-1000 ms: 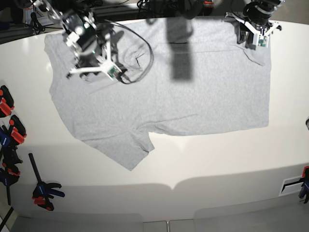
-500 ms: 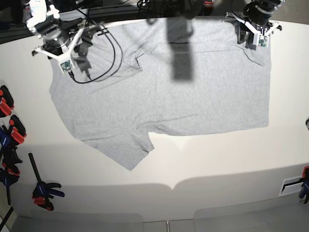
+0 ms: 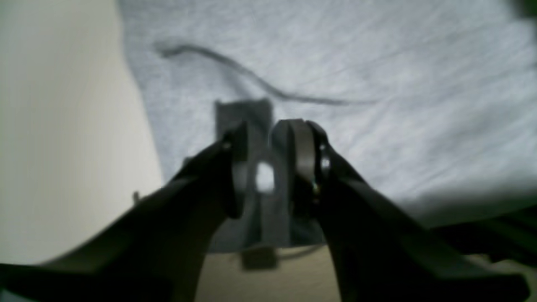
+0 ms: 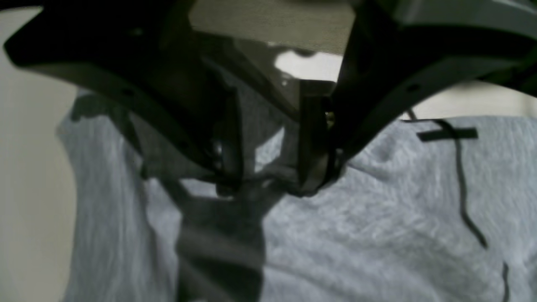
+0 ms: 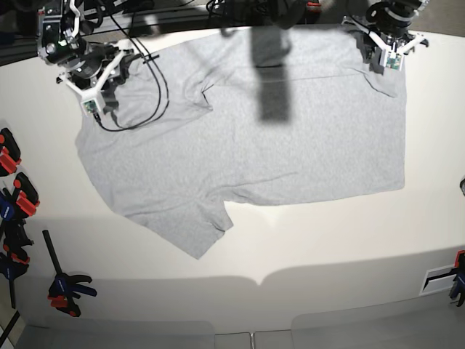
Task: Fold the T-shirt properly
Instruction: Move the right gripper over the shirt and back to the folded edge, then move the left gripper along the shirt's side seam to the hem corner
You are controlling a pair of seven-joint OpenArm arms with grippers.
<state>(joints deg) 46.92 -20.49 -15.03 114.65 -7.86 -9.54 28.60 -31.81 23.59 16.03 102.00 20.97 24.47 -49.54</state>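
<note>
The light grey T-shirt (image 5: 254, 153) lies spread flat on the white table (image 5: 327, 240), plain side up. My left gripper (image 5: 383, 52) is at the shirt's far right corner. In the left wrist view its jaws (image 3: 268, 138) stand almost together with a band of grey cloth (image 3: 377, 84) between them. My right gripper (image 5: 102, 83) is over the shirt's far left corner. In the right wrist view it (image 4: 270, 167) is open, with its fingertips down on slightly bunched cloth (image 4: 377, 235) near the shirt's edge.
A black cable (image 5: 149, 94) from the right arm loops over the shirt's left shoulder area. Orange and black clamps (image 5: 14, 196) and another clamp (image 5: 67, 287) lie along the table's left edge. A dark shadow (image 5: 272, 83) falls on the shirt's upper middle.
My right gripper has moved from the shirt's upper left middle out to its far left corner. The left gripper has stayed at the far right corner. The shirt has not shifted.
</note>
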